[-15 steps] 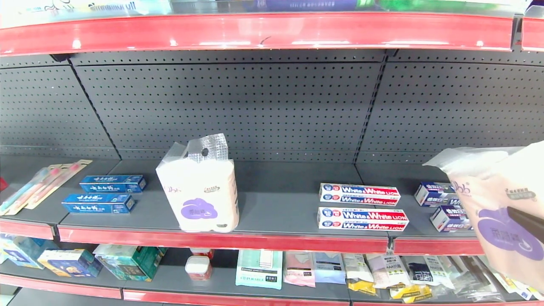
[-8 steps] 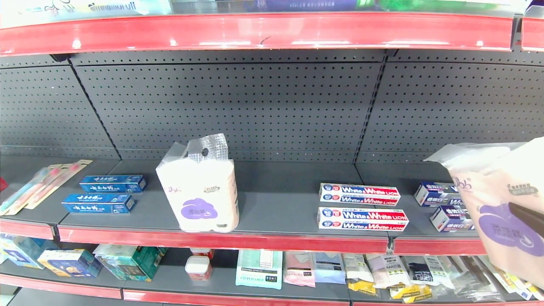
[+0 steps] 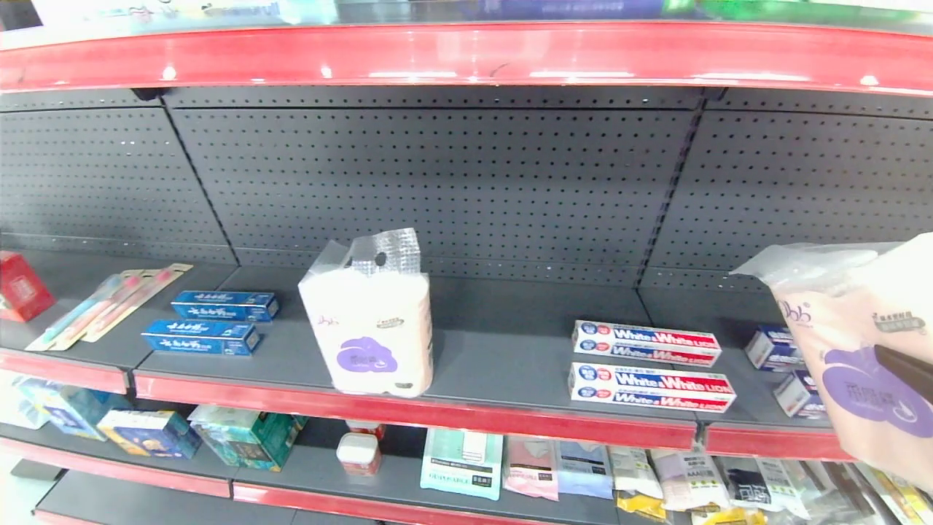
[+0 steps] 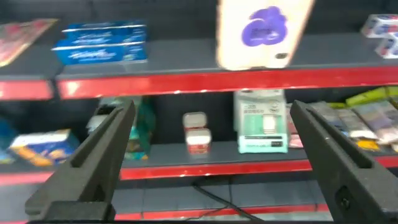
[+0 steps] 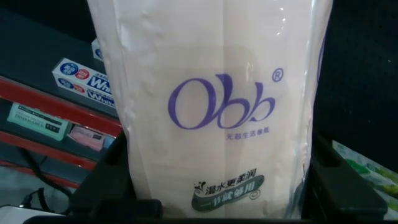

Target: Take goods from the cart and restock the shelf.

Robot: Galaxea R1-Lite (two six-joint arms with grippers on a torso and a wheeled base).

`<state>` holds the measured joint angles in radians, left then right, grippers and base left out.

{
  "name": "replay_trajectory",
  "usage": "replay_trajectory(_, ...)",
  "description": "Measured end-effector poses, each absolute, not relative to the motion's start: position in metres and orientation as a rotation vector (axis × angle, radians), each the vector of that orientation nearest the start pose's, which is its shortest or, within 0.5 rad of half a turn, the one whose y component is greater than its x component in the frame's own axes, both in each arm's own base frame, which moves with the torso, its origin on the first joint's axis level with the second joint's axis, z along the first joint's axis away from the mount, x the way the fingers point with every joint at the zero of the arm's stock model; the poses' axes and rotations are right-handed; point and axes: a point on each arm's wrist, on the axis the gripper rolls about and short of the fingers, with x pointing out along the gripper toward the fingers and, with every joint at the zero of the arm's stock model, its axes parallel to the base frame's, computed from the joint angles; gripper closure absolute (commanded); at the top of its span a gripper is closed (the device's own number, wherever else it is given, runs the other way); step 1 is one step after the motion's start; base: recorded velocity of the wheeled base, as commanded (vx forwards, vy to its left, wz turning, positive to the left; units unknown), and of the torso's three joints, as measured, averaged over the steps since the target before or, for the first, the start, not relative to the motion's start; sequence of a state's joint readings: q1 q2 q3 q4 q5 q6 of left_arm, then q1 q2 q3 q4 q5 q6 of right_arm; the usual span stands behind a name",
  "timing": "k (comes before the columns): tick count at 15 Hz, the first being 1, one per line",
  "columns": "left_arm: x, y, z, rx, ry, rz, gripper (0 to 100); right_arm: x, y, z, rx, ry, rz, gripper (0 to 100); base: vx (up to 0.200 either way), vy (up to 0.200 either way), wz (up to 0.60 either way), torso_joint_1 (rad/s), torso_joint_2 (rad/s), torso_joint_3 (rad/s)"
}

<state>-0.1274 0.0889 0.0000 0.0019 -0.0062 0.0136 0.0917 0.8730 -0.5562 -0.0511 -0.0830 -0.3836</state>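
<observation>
A white pack of paper rolls with a purple mark [image 3: 375, 328] stands upright near the front edge of the grey middle shelf [image 3: 503, 343]; it appears again as the pack [image 4: 261, 31] in the left wrist view. A second such pack [image 3: 867, 350] hangs in front of the shelf's right end, with my right gripper [image 5: 217, 186] shut on its sides; one dark finger [image 3: 904, 368] crosses its purple mark. My left gripper [image 4: 211, 155] is open and holds nothing, lower than the shelf's red front lip and facing the shelf below.
Two red-and-white toothpaste boxes [image 3: 649, 364] lie right of the standing pack, with bare shelf between. Blue toothpaste boxes [image 3: 211, 324], toothbrushes [image 3: 109, 302] and a red box [image 3: 22, 284] lie left. Small blue-white boxes [image 3: 783, 364] sit behind the held pack. Packets crowd the lower shelf [image 3: 466, 459].
The head camera has swung left, so the whole shelf picture slid right. The held pack rose slightly and stays at the right edge. Shelf goods did not move.
</observation>
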Motion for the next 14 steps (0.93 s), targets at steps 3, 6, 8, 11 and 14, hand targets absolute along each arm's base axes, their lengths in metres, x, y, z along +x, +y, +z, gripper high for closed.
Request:
replay_trajectory(3,-0.016,0.002,0.077,0.019,0.09,-0.134,0,0.096,0.007,0.221,-0.404,0.257,0.056,100,0.0,0.0,0.6,0.009,0.0,0.001)
replay_trajectory(6,-0.016,0.002,0.077,0.019,0.089,-0.134,0,0.098,0.007,0.227,-0.404,0.237,0.05,100,0.0,0.0,0.2,0.001,0.0,-0.001)
replay_trajectory(8,-0.016,0.002,0.077,0.017,0.09,-0.135,0,0.106,0.007,0.234,-0.401,0.203,0.043,100,0.0,0.0,0.0,0.0,0.0,0.0)
replay_trajectory(11,-0.016,0.002,0.077,0.013,0.091,-0.141,0,0.134,0.013,0.247,-0.386,0.143,0.085,100,0.0,0.0,0.0,0.0,0.0,0.0)
replay_trajectory(14,-0.016,0.002,0.077,0.009,0.092,-0.14,0,0.166,0.029,0.244,-0.336,0.144,0.232,100,0.0,0.0,0.0,0.0,0.0,0.0)
